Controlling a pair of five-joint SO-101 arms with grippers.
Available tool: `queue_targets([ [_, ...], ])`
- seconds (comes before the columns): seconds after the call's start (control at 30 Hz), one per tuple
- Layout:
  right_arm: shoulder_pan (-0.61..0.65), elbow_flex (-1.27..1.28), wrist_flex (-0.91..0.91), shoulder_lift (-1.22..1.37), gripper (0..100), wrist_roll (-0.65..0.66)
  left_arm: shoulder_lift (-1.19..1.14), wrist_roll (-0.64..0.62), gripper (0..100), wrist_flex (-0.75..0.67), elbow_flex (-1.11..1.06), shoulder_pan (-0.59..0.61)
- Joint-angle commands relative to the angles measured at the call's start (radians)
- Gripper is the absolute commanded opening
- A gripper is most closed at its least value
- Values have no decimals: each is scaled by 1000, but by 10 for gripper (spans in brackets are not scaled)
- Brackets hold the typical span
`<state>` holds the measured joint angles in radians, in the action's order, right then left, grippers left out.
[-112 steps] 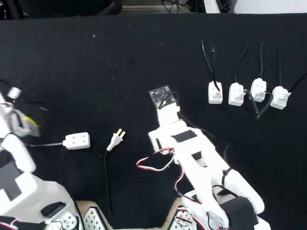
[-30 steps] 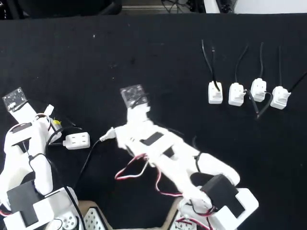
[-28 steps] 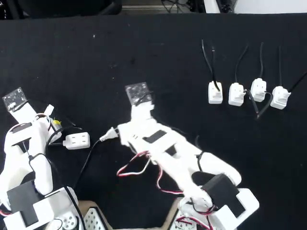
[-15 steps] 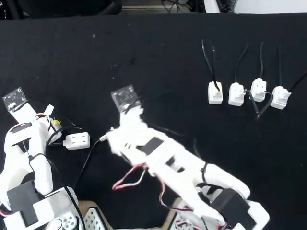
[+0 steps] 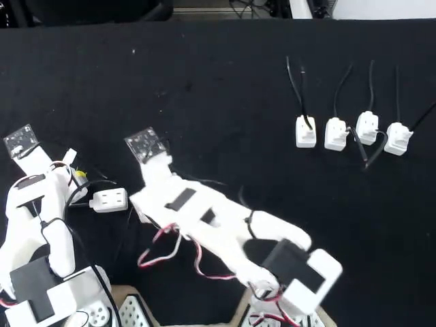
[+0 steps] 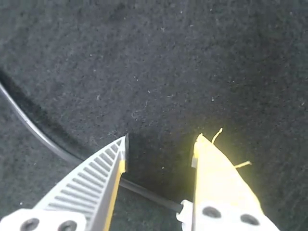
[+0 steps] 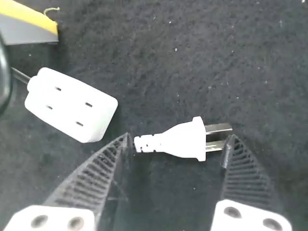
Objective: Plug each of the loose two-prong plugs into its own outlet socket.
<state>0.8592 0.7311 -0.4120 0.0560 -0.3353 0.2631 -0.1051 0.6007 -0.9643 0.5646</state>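
The loose two-prong plug [image 7: 190,138] lies flat on the black surface [image 5: 204,82], just beside the outlet socket [image 7: 72,110] but not touching it. Its cord end faces the socket and its two prongs point away, so it cannot simply be pushed in as it lies. The socket rests with its slotted face turned up, pairs of slots showing.

The right tool [image 7: 178,139] hangs over the plug with its fingers spread wide. One tip is by the plug's cord end on the socket's side, the other by the prong tips on the side away from the socket. It holds nothing, and the plug looks to lie free between the tips. This straddle along the plug's length reads as a line-up for a grasp. A grip across the body would probably leave the prongs freer to turn toward the slots.

On the socket's other side, the left tool [image 6: 159,144] stands partly open over the socket's black cord [image 6: 149,193], which passes between its fingers. It clamps nothing. Most likely it is placed there to pin the cord or brace the socket, since so light a block would slide under a pushing plug.

In the high view the right arm [image 5: 204,218] lies next to the socket. Well apart from the socket, four white outlet blocks [image 5: 336,134] sit in a row with black cords; they look already mated.
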Motion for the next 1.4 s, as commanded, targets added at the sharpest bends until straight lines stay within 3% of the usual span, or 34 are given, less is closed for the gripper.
queue_targets([
  [0.0,-25,-107,-115,25,289,14,23,0,230,-8,-2,-18],
  [0.23,-150,-117,-222,8,284,86,23,0,230,-8,-2,-18],
  [0.43,-236,-111,-351,-81,162,206,23,0,230,-8,-2,-15],
  [0.73,-327,-110,-404,-120,145,199,23,0,230,-8,-4,-12],
  [0.93,-322,-104,-396,-127,12,199,23,0,230,-8,-4,-12],
  [1.1,-284,-116,-402,-128,78,195,23,0,230,-6,-4,-12],
  [1.23,-203,-116,-402,-128,191,118,23,0,230,-6,-4,-12],
  [1.37,-114,-107,-397,-113,223,63,23,0,230,-6,-4,-12],
])
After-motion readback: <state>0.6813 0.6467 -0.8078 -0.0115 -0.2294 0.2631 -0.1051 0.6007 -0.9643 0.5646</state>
